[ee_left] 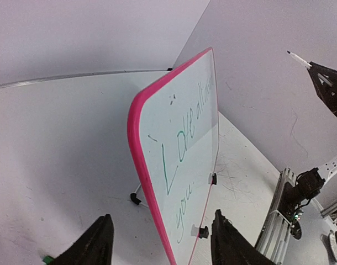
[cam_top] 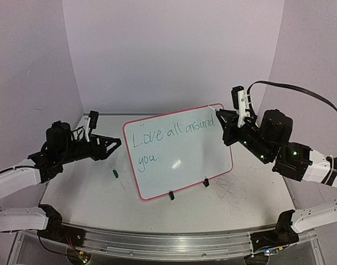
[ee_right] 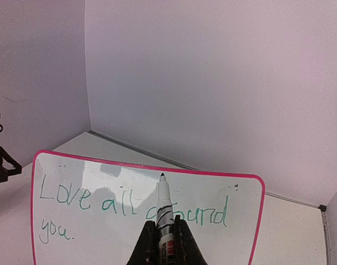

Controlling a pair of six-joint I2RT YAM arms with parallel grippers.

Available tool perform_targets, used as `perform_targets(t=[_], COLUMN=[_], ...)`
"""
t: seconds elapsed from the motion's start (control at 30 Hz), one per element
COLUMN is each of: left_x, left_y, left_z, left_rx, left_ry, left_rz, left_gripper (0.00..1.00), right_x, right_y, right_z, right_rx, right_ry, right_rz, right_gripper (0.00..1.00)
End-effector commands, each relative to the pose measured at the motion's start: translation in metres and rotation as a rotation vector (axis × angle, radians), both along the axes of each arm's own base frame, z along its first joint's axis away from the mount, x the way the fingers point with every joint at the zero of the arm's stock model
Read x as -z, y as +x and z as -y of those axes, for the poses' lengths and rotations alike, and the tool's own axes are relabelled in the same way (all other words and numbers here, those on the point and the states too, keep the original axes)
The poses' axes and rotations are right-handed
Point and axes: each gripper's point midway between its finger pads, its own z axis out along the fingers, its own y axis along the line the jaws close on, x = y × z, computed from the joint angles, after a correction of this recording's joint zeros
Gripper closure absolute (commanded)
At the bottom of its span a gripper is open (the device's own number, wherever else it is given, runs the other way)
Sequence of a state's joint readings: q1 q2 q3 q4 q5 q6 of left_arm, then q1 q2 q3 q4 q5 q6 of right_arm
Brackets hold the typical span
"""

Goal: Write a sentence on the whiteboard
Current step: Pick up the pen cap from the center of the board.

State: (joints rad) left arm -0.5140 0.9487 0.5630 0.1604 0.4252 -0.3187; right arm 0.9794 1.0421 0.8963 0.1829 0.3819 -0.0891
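- My left gripper (ee_left: 162,216) gapes wide, empty, at the whiteboard's (ee_left: 163,118) left edge.
- My right gripper (ee_right: 167,229) clamps a marker (ee_right: 163,199) before the sentence (ee_right: 74,200).
- A green cap (cam_top: 116,174) lies left of the board.

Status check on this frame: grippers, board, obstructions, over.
Left gripper open, empty, at left edge of whiteboard. Right gripper shut on marker, tip off board. Sentence reads "Love all around you." Small green cap on table, not obstructing.

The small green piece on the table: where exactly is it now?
In the top view, the small green piece lies on the scuffed white tabletop, near the black left hand and left of the pink-rimmed glossy whiteboard.
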Motion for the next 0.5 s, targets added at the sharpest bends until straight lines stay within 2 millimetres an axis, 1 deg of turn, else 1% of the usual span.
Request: perform_targets(t=[0.0,0.07,0.17,0.23,0.3,0.37,0.47], left_x=[0.005,0.011,0.039,0.062,0.082,0.090,0.101], left_y=[-0.005,-0.006,-0.008,-0.012,-0.012,-0.007,0.009], left_z=[-0.042,-0.059,-0.075,-0.072,-0.063,-0.060,-0.059], left_rx=[-0.237,-0.347,-0.487,-0.513,-0.504,-0.522,-0.578], left_ry=[-0.027,-0.059,-0.082,-0.086,-0.070,-0.058,-0.020], left_rz=[-0.132,-0.228,-0.429,-0.576,-0.678,-0.724,-0.765], left_gripper=[0.30,0.27,0.26,0.26,0.26,0.28,0.28], right_x=[-0.020,-0.016,-0.008,-0.005,-0.003,-0.003,-0.002], right_y=[0.004,0.005,0.008,0.010,0.011,0.011,0.011], right_z=[0.006,0.001,-0.007,-0.011,-0.013,-0.013,-0.013], right_rx=[0.034,0.026,0.010,0.003,0.001,0.002,0.000], right_ry=[0.030,0.023,0.003,-0.008,-0.014,-0.016,-0.021], right_rz=[0.046,0.043,0.035,0.036,0.037,0.042,0.048], right_gripper=[1.00,1.00,1.00,1.00,1.00,1.00,1.00])
